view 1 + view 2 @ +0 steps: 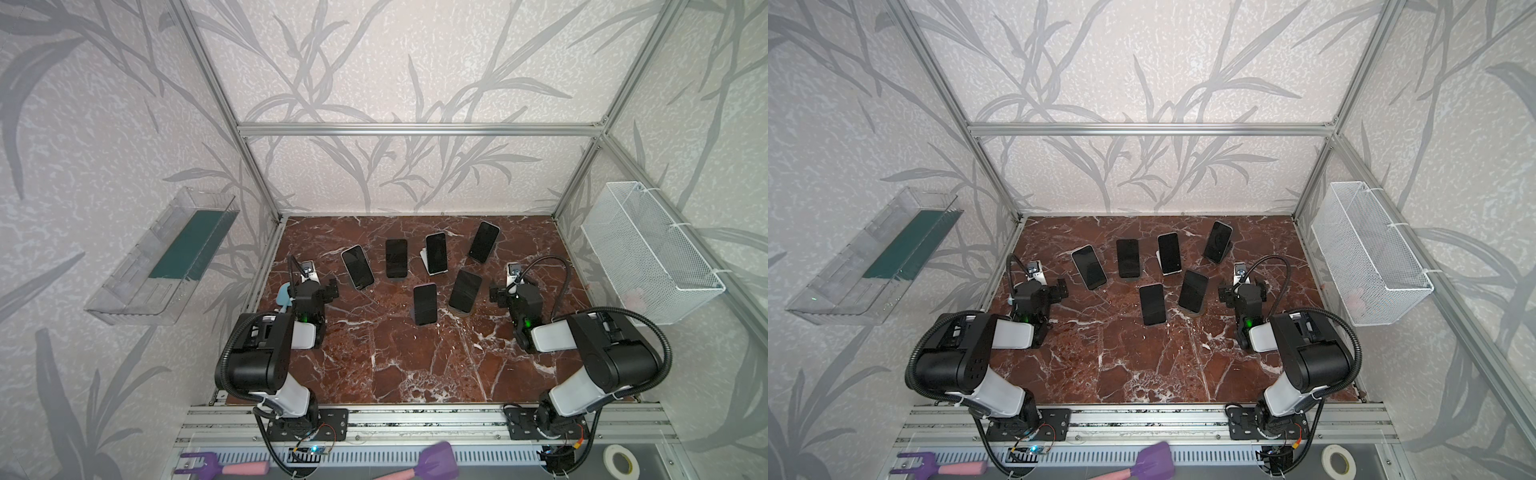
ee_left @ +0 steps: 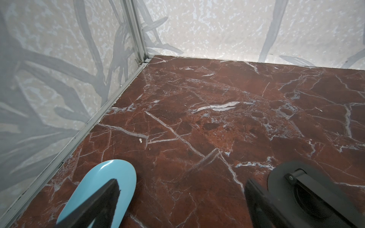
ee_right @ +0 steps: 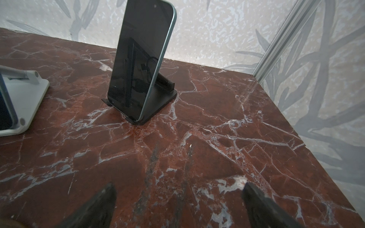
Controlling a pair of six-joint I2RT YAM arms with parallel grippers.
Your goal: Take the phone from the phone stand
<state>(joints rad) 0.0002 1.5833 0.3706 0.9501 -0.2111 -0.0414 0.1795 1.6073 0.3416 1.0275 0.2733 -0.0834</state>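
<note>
Six phones, left hand, right hand spread

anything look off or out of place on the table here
Nothing spilled or broken. One oddity: a light-blue object lies by the table's left edge, apart from the phones, right at the open left gripper. A pale crumb sits nearby.

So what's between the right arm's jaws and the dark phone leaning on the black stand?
Just bare red-brown marble tabletop between the jaws and the dark phone on its black stand, shown in the right wrist view.
</note>
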